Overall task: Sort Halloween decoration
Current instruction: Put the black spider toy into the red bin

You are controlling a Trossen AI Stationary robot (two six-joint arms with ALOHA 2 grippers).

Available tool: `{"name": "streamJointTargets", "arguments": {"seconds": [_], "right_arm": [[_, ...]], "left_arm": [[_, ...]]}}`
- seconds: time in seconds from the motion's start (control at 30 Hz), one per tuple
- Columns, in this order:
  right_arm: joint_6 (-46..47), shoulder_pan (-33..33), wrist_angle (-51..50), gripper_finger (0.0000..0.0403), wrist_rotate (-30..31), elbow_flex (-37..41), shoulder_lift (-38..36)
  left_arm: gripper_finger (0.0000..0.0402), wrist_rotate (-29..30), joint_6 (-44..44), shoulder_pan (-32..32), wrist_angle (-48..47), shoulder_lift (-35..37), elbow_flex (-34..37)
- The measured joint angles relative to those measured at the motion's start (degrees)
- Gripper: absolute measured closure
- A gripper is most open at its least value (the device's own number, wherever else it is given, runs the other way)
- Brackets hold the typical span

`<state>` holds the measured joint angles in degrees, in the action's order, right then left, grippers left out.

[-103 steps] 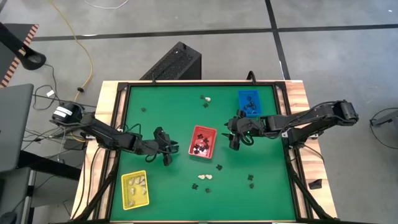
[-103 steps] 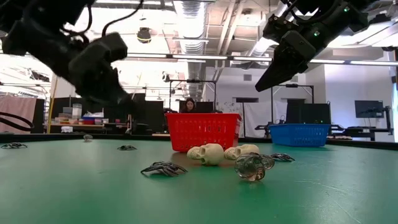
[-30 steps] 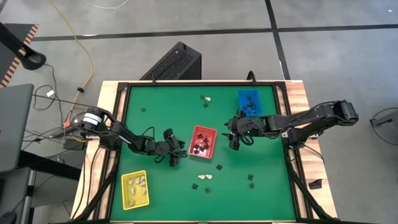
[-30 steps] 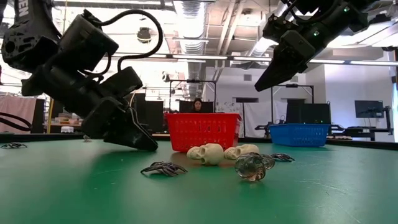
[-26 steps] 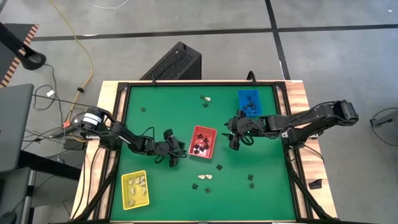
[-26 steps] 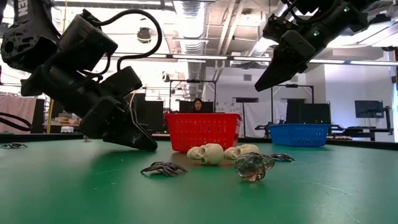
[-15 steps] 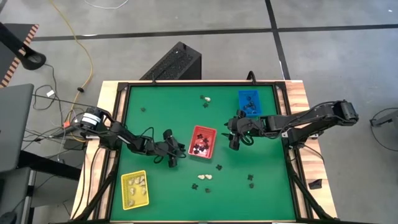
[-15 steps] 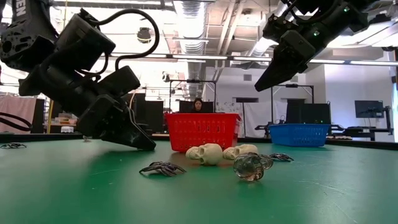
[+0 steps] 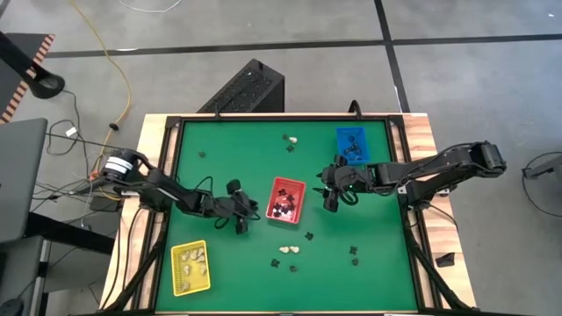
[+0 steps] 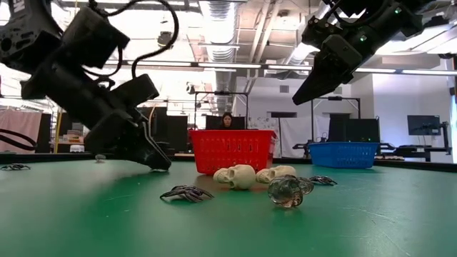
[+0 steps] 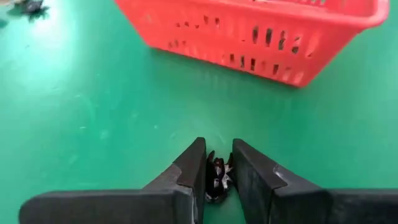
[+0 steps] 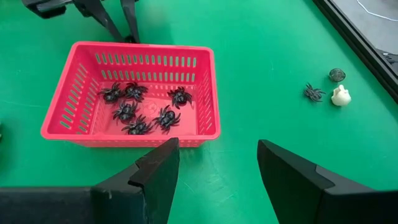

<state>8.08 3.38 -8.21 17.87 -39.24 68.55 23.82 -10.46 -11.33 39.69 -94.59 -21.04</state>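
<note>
Left gripper (image 11: 217,163) low over the green felt table (image 9: 228,167), just left of the red slotted plastic basket (image 9: 286,202), fingers clamped on a small black plastic spider (image 11: 217,177). Wrist view shows the spider pinched between the two dark fingertips, basket wall close ahead.

Right gripper (image 12: 214,158) hangs above the table just right of the red basket, fingers spread wide apart, nothing between them. Six or so black spiders in the basket (image 12: 140,109).

Blue rectangular tray (image 9: 351,143) at far right holds dark pieces. Yellow rectangular tray (image 9: 190,267) at near left holds cream lumps.

Loose decorations on the felt: two cream skulls (image 10: 243,175) side by side near centre, a clear glassy round piece (image 10: 285,190) and a black spider (image 10: 187,193) in front of them; cream piece with a dark one (image 9: 291,140) at far centre; dark bits near right (image 9: 354,254).

Person (image 10: 227,121) in the room behind the basket, far off.
</note>
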Motion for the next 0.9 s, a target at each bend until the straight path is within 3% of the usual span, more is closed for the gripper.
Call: {"name": "streamJointTargets", "arguments": {"seconds": [0.4, 0.6, 0.73, 0.9], "right_arm": [[-0.02, 0.0, 0.11, 0.0155, 0.0, 0.0, 0.0], [-0.2, -0.1, 0.9, 0.0155, 0.0, -0.02, 0.0], [-0.14, -0.09, 1.22, 0.0155, 0.01, -0.04, 0.0], [0.9, 0.62, 0.85, 0.0155, 0.0, -0.04, 0.0]], "left_arm": [[0.0344, -0.49, 2.52, 0.0, 2.16, 13.52, 0.0], [0.0343, -1.45, 5.46, 0.31, 13.68, 10.64, -1.91], [0.0343, -3.83, 8.63, 1.17, 12.09, 7.3, -6.51], [0.0337, -0.55, 12.82, 1.18, 4.73, 8.01, -9.93]]}}
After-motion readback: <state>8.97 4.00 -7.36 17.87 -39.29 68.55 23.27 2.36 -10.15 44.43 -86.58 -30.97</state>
